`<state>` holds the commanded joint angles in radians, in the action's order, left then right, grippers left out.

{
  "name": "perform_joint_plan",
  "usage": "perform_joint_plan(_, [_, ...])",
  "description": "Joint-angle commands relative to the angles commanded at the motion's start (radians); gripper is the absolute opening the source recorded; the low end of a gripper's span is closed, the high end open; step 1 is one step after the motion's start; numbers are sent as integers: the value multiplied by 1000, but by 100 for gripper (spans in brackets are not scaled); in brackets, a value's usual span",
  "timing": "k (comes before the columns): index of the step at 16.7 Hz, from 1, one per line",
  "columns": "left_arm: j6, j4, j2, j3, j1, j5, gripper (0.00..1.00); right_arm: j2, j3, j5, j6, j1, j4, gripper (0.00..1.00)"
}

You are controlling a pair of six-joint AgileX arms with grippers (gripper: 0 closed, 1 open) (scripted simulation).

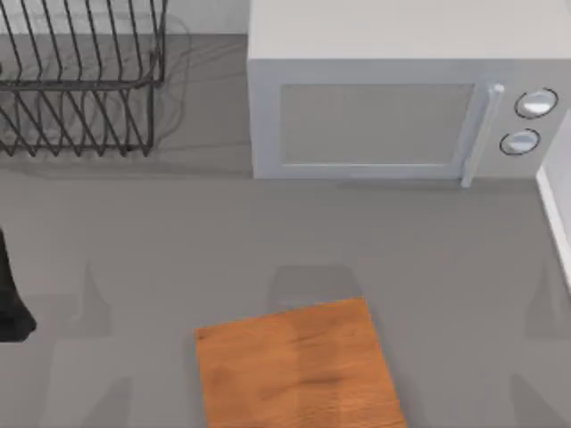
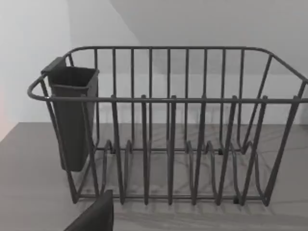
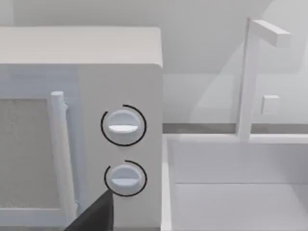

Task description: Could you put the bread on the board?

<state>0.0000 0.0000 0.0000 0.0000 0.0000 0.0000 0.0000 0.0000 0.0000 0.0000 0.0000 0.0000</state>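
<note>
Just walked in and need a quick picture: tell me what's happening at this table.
Nothing is being handled at this moment. The board lies bare at the near middle of the table, in front of the closed microwave. A wire dish rack stands at the far left, a sink right of the microwave. No bread sits on the board.

A grey table (image 1: 178, 250) ran back to a pale wall (image 2: 202, 24). A wire dish rack (image 1: 80, 80) stood far left, a white microwave (image 1: 393, 107) beside it, a white sink (image 3: 236, 192) at right.
</note>
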Motion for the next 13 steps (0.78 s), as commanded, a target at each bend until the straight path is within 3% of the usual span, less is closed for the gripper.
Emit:
perform_joint_plan(6, [103, -63, 103, 75, 7, 0, 100, 0, 0, 0, 0, 0, 0, 100])
perform_joint_plan(13, [608, -370, 668, 369, 40, 12, 100, 0, 0, 0, 0, 0, 0, 100])
